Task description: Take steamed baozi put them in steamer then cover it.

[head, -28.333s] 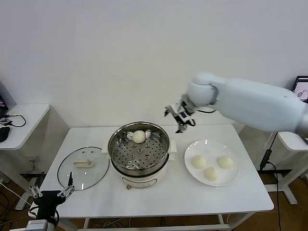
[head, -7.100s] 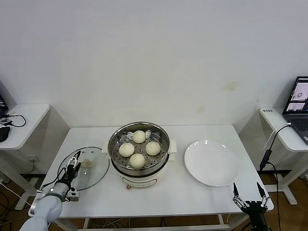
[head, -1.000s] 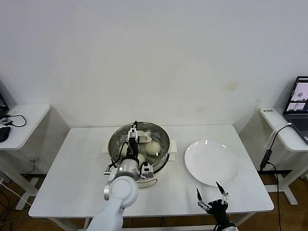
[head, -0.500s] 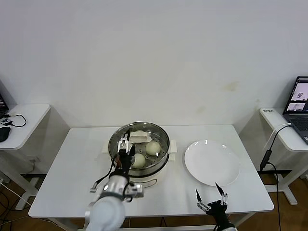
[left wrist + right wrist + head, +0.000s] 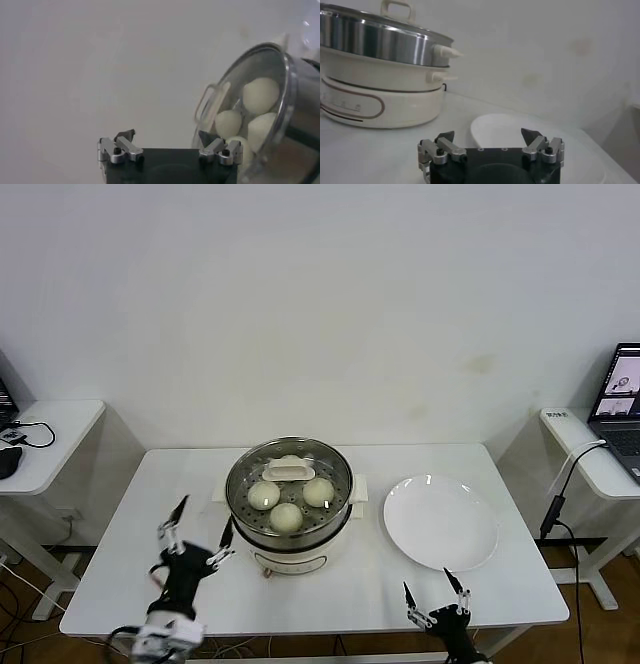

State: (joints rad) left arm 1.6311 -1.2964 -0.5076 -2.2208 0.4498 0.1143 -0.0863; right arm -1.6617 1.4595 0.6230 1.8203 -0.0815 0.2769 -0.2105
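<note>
Baozi and steamer look finished with: judging by how things lie, the covering step is done and only clearing the arms away is left. Nearest, at the table's near edge, the right gripper [image 5: 434,602] hangs low with its fingers spread and nothing between them, just near of the empty white plate [image 5: 441,522]. To the left, the left gripper [image 5: 196,538] stands over the near-left part of the table [image 5: 120,564], jaws wide apart and holding nothing, close beside the steamer [image 5: 288,502] but not touching it. Farther in, at the table's middle, the steamer holds the steamed baozi [image 5: 285,517]; three show plainly through the glass and a fourth is mostly hidden under the handle. The cover [image 5: 288,468] sits on the pot's rim, seemingly level. The next move calls for little: a check that the lid is seated all round, then drawing both arms back without brushing the pot.
</note>
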